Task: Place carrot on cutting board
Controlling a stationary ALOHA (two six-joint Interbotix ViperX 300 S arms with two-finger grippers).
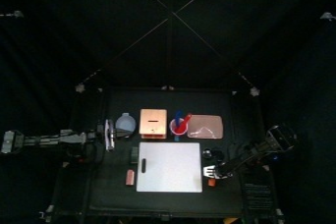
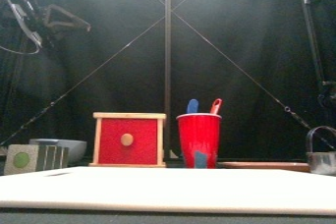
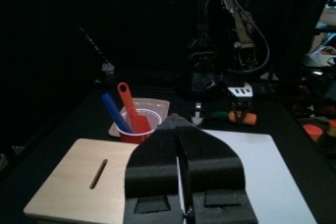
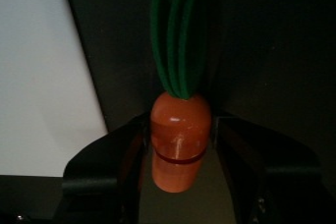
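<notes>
The carrot, orange with a green top, lies on the black table just off the right edge of the white cutting board. It also shows in the top view. My right gripper has its jaws against the carrot's two sides, low over the table. The board's edge shows beside it in the right wrist view. My left gripper is shut and empty, resting at the table's left side. The front view does not show the carrot.
Behind the board stand a wooden box with a red face, a red cup holding utensils, a pink tray and a grey item. A small pink object lies left of the board.
</notes>
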